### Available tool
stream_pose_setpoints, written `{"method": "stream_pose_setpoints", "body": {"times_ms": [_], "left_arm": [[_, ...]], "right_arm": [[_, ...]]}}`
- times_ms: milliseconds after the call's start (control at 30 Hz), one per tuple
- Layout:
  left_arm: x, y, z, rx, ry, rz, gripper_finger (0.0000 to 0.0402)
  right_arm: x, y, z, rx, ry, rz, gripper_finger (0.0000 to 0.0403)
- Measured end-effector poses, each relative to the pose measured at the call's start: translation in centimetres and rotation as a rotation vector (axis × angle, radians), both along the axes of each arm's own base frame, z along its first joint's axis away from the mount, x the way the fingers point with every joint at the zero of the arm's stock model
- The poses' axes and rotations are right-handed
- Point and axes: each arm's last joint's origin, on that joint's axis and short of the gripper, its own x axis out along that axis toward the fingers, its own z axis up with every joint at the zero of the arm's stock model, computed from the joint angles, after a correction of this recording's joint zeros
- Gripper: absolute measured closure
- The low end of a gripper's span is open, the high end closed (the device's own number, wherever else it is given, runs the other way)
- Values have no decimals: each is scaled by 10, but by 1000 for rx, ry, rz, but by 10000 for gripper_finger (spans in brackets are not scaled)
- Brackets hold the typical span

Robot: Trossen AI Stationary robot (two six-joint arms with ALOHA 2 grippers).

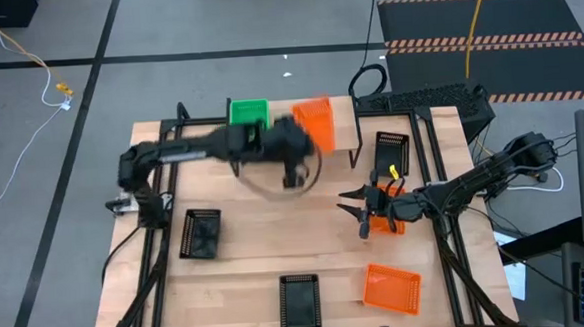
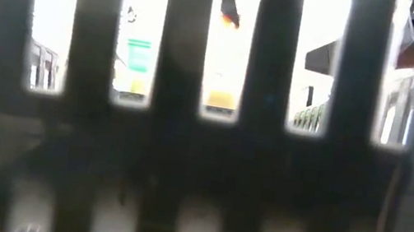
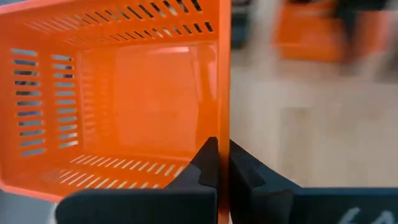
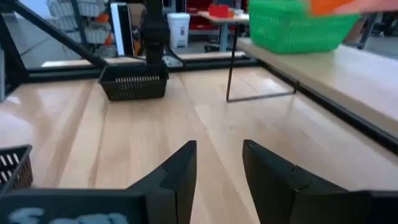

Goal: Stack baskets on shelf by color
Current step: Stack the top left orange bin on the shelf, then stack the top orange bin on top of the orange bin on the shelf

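My left gripper (image 1: 294, 165) reaches over the shelf (image 1: 345, 121) at the table's far side, shut on an orange basket (image 1: 315, 122) that shows blurred beside a green basket (image 1: 248, 113) standing on the plank. My right gripper (image 1: 360, 218) is open and hovers well above the table's right half, touching nothing. Another orange basket (image 1: 388, 224) lies under the right arm. In the right wrist view the green basket (image 4: 292, 25) sits on the shelf (image 4: 323, 68), with an orange blur (image 4: 336, 5) above it. My left gripper pinches the orange basket's side wall (image 3: 222, 134) at its rim, with one finger (image 3: 202, 165) inside the basket and the other (image 3: 245, 168) outside. The fingers come from above, pointing down. The basket is held over the shelf; whether its bottom touches the plank does not show.
Black baskets lie on the table at its left (image 1: 201, 233), near middle (image 1: 299, 303) and right (image 1: 392, 153); a third orange basket (image 1: 392, 286) lies near right. A black perforated wall (image 2: 202, 148) close to the low camera blocks most of that view. Bare wood lies mid-table.
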Motion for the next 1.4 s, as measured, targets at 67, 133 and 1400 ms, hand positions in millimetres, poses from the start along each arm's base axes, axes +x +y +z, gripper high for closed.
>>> {"method": "stream_pose_setpoints", "body": {"times_ms": [67,133,1400], "left_arm": [[3,20,-8,-31,83,75,397],[7,36,-18,-59,161,126,397],[-4,14,5,95,285,-41,260]], "right_arm": [[-1,0,-2,11,19,-4,280],[-1,0,-5,22,39,-9,280],[-8,5,-4,-30,86,27,280]]}}
